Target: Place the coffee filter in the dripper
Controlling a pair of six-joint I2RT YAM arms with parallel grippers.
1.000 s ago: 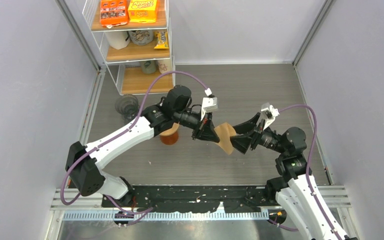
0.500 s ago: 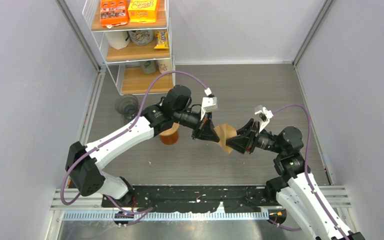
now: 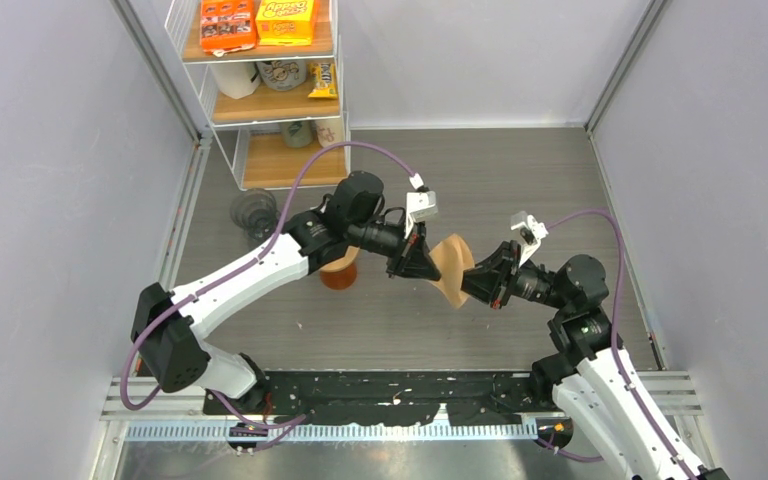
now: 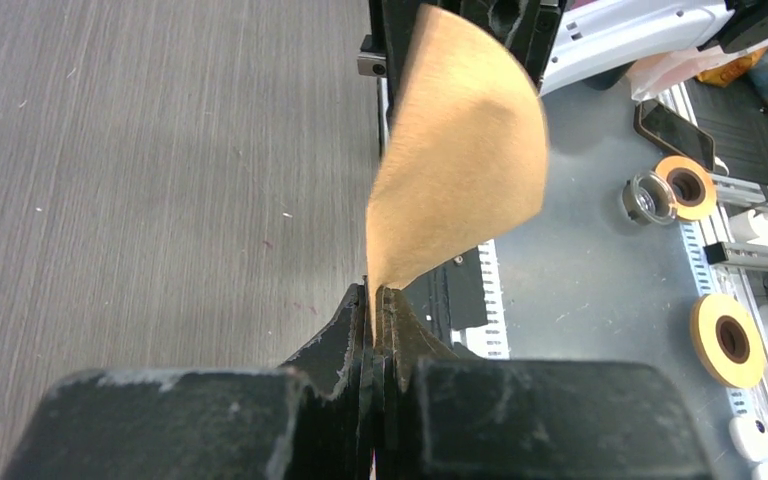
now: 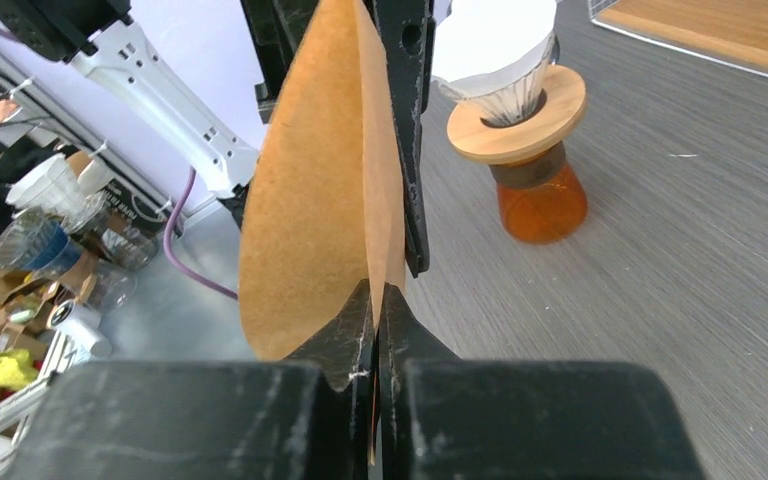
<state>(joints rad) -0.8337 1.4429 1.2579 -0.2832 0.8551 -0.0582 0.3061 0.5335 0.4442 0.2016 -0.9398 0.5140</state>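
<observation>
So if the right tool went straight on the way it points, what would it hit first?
Probably the left tool: it faces the right tool almost nose to nose, both pinching the coffee filter between them. Depth is hard to judge.

No lettering can be read with certainty. White print is seen on an orange-yellow box [image 3: 286, 18] and a red-orange box [image 3: 227, 22] atop the wire shelf [image 3: 278, 160], and marks on a yellow packet [image 3: 324, 78] one board lower, all too blurred to be made out.
</observation>
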